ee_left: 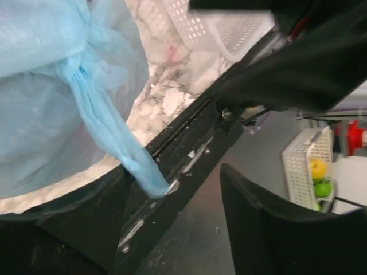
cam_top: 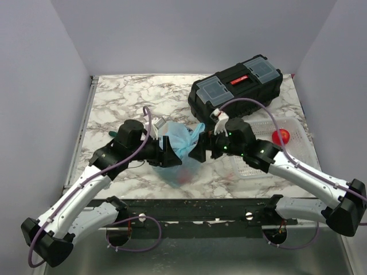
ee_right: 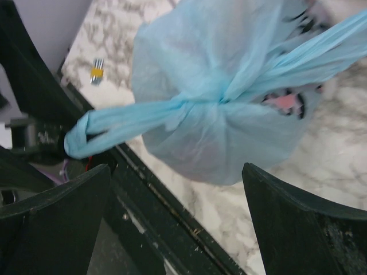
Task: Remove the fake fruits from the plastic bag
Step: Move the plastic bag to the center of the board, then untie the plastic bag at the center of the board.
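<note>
You've got the thin crinkly light-blue plastic bag [cam_top: 179, 150] between both grippers near the table's front edge, with its twisted handles stretched left-to-right. The left gripper [ee_left: 175, 172] has its jaws apart, a handle end against one finger. The right gripper [ee_right: 176, 167] gapes wide, gripping nothing. The small plastic fake fruits [cam_top: 183, 173] inside are just a reddish blur.

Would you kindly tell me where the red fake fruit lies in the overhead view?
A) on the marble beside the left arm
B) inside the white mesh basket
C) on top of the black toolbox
B, since the red fake fruit sits within the walls of the white mesh basket on the right side.
</note>
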`<state>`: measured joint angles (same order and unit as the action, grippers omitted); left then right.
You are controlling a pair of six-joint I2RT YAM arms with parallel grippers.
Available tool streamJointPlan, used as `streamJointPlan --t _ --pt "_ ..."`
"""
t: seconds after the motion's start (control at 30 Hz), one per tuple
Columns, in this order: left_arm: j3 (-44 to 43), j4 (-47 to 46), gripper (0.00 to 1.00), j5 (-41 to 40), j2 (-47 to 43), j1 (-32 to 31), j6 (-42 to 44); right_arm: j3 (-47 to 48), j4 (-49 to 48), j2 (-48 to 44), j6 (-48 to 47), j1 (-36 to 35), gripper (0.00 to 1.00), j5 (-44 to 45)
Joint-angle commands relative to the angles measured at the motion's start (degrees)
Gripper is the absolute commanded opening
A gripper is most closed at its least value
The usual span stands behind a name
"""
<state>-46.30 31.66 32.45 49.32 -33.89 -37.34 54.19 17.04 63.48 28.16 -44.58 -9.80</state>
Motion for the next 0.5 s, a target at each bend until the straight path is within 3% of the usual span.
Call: streamJointPlan --t 0.0,0.1,0.2,0.27,0.33,0.43,0.47 --pt "-13.76 10.33 0.67 -10.29 1.28 -0.3 12.93 -2.26 -2.93 1.28 3.1 -4.94 0.99 2.16" --pt "-16.23 6.41 0.75 -18.72 -0.99 -0.3 13.44 -6.96 -7.53 -0.45 6.63 -4.91 0.99 1.03" --pt "-14.95 -2.05 0.79 -17.94 -1.93 -0.29 12.13 -11.2 -13.88 -1.94 11.13 -4.95 0.99 -2.35" --pt "-15.4 -4.53 0.78 -16.27 0.9 -0.23 12.44 -13.99 -16.4 -2.98 14.5 -4.93 0.98 -0.15" --pt "-19.26 -1.79 0.76 -17.77 6.34 -0.23 13.19 -15.29 -16.04 -3.54 15.25 -4.93 0.95 3.84" --pt "-27.76 5.87 0.75 -19.76 16.76 -0.21 16.15 -14.43 -14.81 -2.63 12.64 -4.91 0.9 2.89" --pt "-31.34 9.05 0.7 -22.41 20.24 -0.17 17.55 -14.09 -14.42 -2.07 11.77 -4.91 0.9 2.35"
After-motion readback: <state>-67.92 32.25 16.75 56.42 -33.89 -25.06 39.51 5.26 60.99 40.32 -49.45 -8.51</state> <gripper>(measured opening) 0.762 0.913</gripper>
